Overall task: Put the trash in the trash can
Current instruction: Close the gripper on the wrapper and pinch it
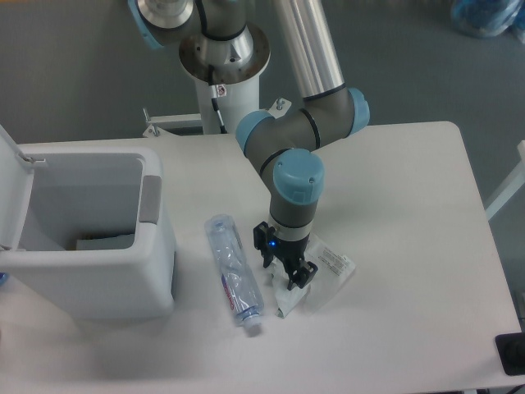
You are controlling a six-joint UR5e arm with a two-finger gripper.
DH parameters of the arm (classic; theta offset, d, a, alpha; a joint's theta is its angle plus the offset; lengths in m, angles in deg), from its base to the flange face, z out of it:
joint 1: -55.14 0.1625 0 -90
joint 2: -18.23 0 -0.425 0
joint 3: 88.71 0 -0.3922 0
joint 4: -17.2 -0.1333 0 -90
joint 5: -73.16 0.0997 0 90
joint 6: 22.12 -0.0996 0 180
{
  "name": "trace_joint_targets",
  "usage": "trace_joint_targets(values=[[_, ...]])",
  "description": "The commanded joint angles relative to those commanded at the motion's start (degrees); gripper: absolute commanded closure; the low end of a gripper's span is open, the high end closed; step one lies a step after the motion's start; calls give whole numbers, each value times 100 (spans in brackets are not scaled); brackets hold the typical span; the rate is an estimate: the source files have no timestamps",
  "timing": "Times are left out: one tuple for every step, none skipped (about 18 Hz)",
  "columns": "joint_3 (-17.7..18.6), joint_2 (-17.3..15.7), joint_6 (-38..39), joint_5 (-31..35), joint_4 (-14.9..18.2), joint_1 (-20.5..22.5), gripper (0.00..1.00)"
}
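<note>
My claw (285, 274) sits low at the centre of the frame, pointing down onto the wrapper (316, 275). Its two black fingers (302, 273) stand mostly open over a fold of the clear plastic, so I read it as not clamped on the wrapper, though the film is see-through and the contact is hard to make out from this angle. A small blue light shows on the claw body just above the fingers. The wrapper lies on the desk (394, 205), spreading out to the right of the claw, its white label toward the right end.

Just left of the claw, close but apart from it, the bottle (234, 269) lies flat on the desk, its white cap toward the bottom of the frame and its blue-red label in the lower half.

Further left, at the left edge of the frame, stands the bin (123, 283), its lid tipped up and open. Something greyish lies inside at the bottom. The bottle is near the bin's right wall, not touching.
</note>
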Motion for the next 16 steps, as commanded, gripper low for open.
trace_joint_targets(values=[[0, -9, 9, 0, 9, 0, 94], [0, -9, 0, 0, 9, 0, 100], [0, -17, 0, 0, 17, 0, 100], [0, -26, 0, 0, 18, 0, 100], [-9, -26, 0, -9, 18, 9, 100], [-9, -35, 0, -9, 18, 9, 100], [-17, -35, 0, -9, 18, 9, 100], [-26, -35, 9, -9, 18, 9, 100], [-61, -44, 18, -17, 18, 17, 100], [-122, -53, 52, -18, 18, 26, 100], [-175, -61, 88, -18, 18, 35, 100], [-263, -70, 140, -26, 18, 44, 100], [-342, -96, 228, -44, 18, 70, 100], [-404, -131, 377, -61, 18, 114, 100], [-456, -219, 578, -88, 18, 158, 100], [-527, -307, 780, -157, 18, 167, 100]])
